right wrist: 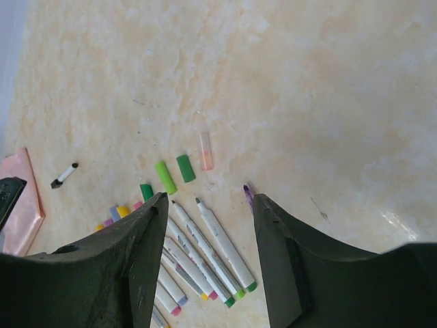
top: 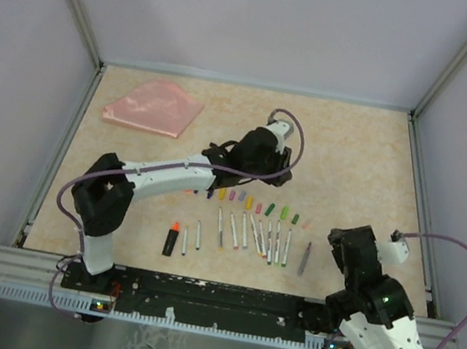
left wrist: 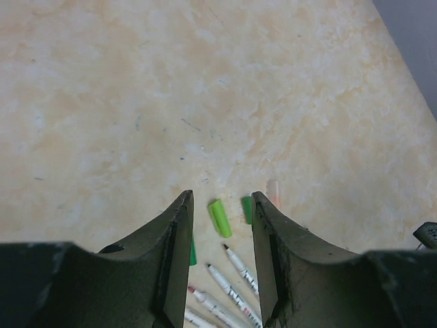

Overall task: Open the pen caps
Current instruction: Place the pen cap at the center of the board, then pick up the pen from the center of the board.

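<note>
A pink pouch (top: 153, 107) lies flat at the far left corner of the tabletop (top: 354, 160). Whatever it holds, if anything, does not show.

The left arm reaches from the near edge over the middle of the table. The left gripper (left wrist: 220, 196) hangs with its jaws parted and nothing between them. In its wrist view a light-green cap (left wrist: 220, 217) shows between the fingers, lying on the table and touched by neither.

Close to the near edge, left of the middle, lies a black highlighter (top: 171, 240) with an orange end. That end may be its cap, but the overhead view is too small to be sure.

To its right, the pen caps (top: 249, 203) lie loose in a row parallel to the near edge, about halfway across the table. There are orange, purple, yellow, pink and green ones, with a pale translucent one at the right end. None of them sits on a barrel.

The pens (top: 244, 230) lie side by side on the near-edge side of that row (bare tips toward the caps). A darker pen (top: 303, 259) closes their line on the right.

The right gripper (right wrist: 209, 198) hovers toward the near right corner, its jaws spread wide and empty. Its wrist view looks over the right end of the pens and caps.
</note>
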Robot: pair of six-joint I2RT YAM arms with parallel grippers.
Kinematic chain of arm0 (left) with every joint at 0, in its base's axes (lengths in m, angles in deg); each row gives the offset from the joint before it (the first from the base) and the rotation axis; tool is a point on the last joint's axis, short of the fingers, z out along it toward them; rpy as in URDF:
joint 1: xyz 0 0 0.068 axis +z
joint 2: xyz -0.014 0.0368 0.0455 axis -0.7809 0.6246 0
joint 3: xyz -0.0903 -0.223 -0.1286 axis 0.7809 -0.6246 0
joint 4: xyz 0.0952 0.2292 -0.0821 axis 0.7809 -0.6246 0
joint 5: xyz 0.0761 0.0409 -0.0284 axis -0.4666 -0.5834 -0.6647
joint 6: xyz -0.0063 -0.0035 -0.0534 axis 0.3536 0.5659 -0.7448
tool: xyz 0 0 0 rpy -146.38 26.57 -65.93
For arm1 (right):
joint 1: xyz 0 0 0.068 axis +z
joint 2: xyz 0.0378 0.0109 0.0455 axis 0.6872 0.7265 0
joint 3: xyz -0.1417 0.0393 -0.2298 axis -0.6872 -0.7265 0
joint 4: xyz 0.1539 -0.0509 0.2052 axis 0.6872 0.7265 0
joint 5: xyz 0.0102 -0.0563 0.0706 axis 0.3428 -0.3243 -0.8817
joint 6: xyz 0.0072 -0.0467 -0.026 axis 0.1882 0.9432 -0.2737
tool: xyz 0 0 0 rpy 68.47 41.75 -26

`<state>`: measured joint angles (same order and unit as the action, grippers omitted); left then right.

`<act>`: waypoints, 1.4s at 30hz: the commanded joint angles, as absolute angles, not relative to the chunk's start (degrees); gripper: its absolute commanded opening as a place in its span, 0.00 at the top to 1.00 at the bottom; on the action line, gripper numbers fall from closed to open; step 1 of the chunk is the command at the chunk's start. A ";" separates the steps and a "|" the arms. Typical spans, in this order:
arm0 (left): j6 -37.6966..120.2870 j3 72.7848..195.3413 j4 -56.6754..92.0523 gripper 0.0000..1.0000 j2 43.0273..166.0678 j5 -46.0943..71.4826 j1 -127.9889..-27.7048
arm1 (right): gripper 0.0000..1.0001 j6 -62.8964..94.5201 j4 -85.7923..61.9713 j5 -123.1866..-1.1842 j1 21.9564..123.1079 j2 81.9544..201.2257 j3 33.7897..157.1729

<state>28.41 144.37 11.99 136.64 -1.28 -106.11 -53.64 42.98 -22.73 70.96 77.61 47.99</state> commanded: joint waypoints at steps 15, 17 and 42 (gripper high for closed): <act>32.16 123.98 13.81 0.54 114.41 5.35 -92.61 | 0.46 -35.47 22.91 -29.16 70.57 75.12 45.52; 32.21 123.11 13.23 0.54 113.13 5.15 -92.11 | 0.46 -35.13 21.97 -29.47 70.56 75.46 45.30; 35.13 117.14 6.76 0.19 101.97 1.45 -85.98 | 0.43 -22.03 -0.75 -41.82 70.56 97.98 49.02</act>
